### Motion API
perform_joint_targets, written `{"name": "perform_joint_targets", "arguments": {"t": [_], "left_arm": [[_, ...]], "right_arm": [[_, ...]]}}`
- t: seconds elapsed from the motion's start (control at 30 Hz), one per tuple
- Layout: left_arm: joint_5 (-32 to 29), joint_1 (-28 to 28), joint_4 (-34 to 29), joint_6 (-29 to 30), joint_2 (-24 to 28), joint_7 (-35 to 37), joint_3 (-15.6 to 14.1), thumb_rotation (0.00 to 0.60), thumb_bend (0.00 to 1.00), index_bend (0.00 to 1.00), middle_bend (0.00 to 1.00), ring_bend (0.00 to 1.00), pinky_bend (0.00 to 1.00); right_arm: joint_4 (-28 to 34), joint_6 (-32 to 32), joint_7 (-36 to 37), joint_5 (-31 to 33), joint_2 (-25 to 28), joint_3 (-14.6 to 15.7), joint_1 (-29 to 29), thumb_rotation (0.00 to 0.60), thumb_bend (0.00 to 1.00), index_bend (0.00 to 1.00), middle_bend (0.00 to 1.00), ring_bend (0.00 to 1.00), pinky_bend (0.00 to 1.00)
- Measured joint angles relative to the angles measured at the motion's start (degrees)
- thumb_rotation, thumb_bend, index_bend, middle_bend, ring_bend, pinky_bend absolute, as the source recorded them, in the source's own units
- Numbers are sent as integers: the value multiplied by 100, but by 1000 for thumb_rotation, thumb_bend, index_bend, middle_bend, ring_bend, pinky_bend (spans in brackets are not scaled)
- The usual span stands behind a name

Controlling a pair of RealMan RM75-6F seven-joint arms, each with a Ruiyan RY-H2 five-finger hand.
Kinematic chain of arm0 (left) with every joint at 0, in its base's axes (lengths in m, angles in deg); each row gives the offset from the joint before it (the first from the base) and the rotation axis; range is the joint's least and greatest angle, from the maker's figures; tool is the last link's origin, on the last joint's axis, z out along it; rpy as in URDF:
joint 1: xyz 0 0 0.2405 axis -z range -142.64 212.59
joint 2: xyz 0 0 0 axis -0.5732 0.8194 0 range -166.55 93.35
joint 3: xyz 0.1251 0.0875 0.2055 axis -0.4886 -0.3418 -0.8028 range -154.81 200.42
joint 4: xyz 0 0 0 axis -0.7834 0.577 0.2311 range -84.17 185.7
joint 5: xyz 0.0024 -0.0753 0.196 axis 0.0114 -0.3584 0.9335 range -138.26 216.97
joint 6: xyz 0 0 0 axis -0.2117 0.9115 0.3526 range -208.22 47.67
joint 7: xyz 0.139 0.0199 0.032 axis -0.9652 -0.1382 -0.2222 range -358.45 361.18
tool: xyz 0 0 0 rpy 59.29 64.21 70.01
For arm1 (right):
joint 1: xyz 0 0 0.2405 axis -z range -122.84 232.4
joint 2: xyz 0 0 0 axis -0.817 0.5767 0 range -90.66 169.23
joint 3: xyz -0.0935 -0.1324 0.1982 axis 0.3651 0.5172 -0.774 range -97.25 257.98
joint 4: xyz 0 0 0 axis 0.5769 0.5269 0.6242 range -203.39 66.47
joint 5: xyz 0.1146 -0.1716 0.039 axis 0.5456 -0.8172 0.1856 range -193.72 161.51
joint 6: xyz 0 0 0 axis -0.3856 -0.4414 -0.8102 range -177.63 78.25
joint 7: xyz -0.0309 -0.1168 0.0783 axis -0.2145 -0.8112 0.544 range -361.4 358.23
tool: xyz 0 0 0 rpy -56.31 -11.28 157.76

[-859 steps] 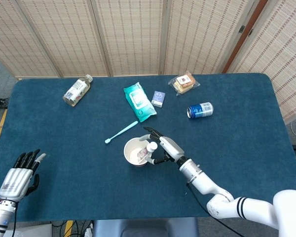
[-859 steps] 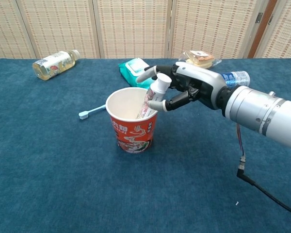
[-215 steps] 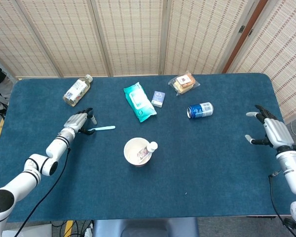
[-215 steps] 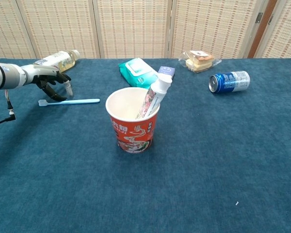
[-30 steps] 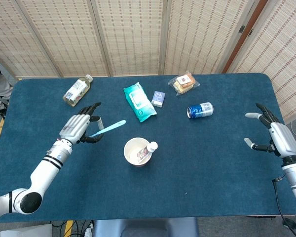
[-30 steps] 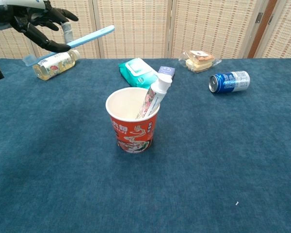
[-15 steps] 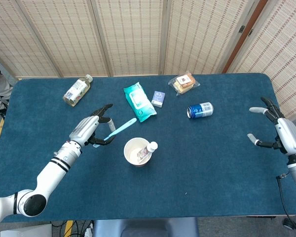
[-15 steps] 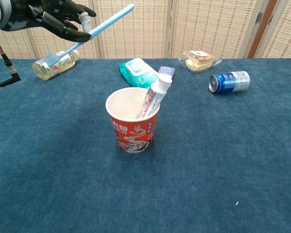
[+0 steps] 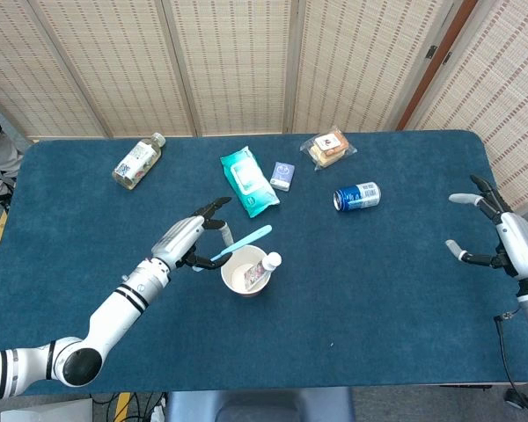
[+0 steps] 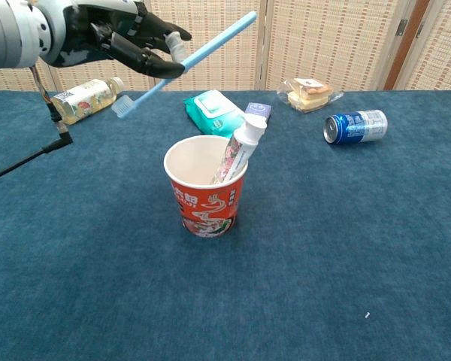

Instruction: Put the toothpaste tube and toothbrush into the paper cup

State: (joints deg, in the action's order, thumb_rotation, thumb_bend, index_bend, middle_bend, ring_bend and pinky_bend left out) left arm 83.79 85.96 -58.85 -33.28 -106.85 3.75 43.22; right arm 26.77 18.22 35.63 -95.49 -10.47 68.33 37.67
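Observation:
An orange paper cup [image 9: 244, 270] [image 10: 206, 188] stands mid-table with the white-capped toothpaste tube [image 9: 266, 266] [image 10: 238, 152] leaning inside against its right rim. My left hand [image 9: 190, 239] [image 10: 119, 36] hovers above and left of the cup, pinching a light blue toothbrush [image 9: 243, 242] [image 10: 189, 60] near its middle. The brush is tilted, bristle end down toward the left and handle end up toward the right, above the cup. My right hand [image 9: 500, 236] is held open near the table's right edge, holding nothing; the chest view does not show it.
At the back lie a drink bottle [image 9: 137, 161] [image 10: 85, 98], a teal wipes pack [image 9: 247, 181] [image 10: 215, 110], a small blue box [image 9: 282, 175], a wrapped sandwich [image 9: 328, 148] [image 10: 310, 93] and a blue can [image 9: 357, 195] [image 10: 355, 125] on its side. Blue cloth covers the table [image 9: 396, 290].
My left hand has picked the toothbrush up from the table left of the cup and brought it to just beside and above the cup. My right hand has moved far right and up, from the cup to the table's right edge.

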Motion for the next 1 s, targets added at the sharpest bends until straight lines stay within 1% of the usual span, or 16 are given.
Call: {"name": "perform_joint_targets", "arguments": {"t": [0.3, 0.5, 0.67, 1.0], "left_arm": [[-29, 231, 458, -122, -468, 291, 89, 600, 408, 739, 0, 0, 0], [13, 292, 565, -137, -673, 430, 108, 600, 409, 739, 0, 0, 0], [63, 300, 631, -121, -870, 516, 54, 600, 410, 739, 0, 0, 0], [477, 240, 1016, -136, -1318, 895, 15, 600, 416, 739, 0, 0, 0]], "right_arm": [[-157, 41, 204, -32, -18, 76, 78, 600, 185, 285, 26, 0, 115], [-235, 76, 319, -60, -30, 111, 119, 600, 184, 285, 26, 0, 115], [-271, 89, 358, -84, -58, 153, 147, 600, 184, 285, 25, 0, 115], [-317, 123, 412, -91, -86, 209, 206, 600, 184, 285, 26, 0, 115]]}}
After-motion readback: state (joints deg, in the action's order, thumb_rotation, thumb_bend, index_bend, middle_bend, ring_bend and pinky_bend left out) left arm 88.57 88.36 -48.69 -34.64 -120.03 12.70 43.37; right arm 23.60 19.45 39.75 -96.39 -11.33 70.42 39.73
